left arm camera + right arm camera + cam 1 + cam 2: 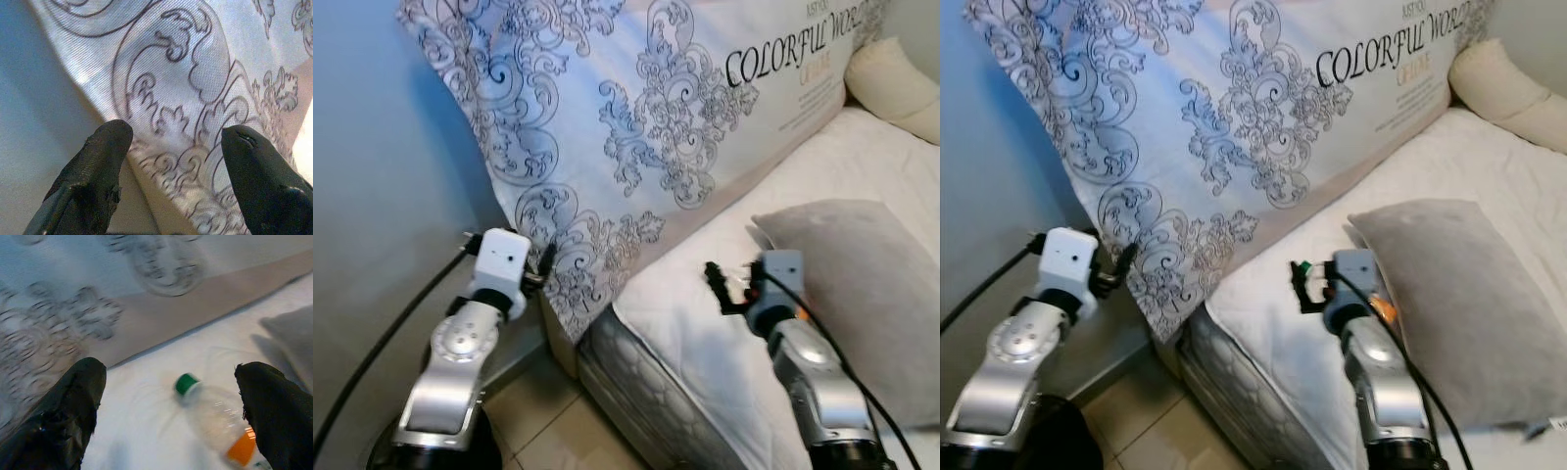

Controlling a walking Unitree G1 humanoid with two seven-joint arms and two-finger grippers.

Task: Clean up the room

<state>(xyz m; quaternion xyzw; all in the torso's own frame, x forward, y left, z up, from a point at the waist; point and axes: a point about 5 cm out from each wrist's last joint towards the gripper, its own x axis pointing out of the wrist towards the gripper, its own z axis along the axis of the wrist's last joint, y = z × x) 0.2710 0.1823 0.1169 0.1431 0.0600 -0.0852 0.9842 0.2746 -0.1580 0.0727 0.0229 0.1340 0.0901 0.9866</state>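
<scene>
Right fingers [274, 416] wide apart over bottle [215, 423]; left fingers [105, 161] spread at pillow [195, 98].

A clear plastic bottle [215, 423] with a green cap and an orange label band lies on its side on the white mattress [705, 323], near its head end; the cap points toward the patterned headboard cushion [636, 127]. A grey pillow [1459, 284] lies flat just beside it, farther from the mattress's side edge.
</scene>
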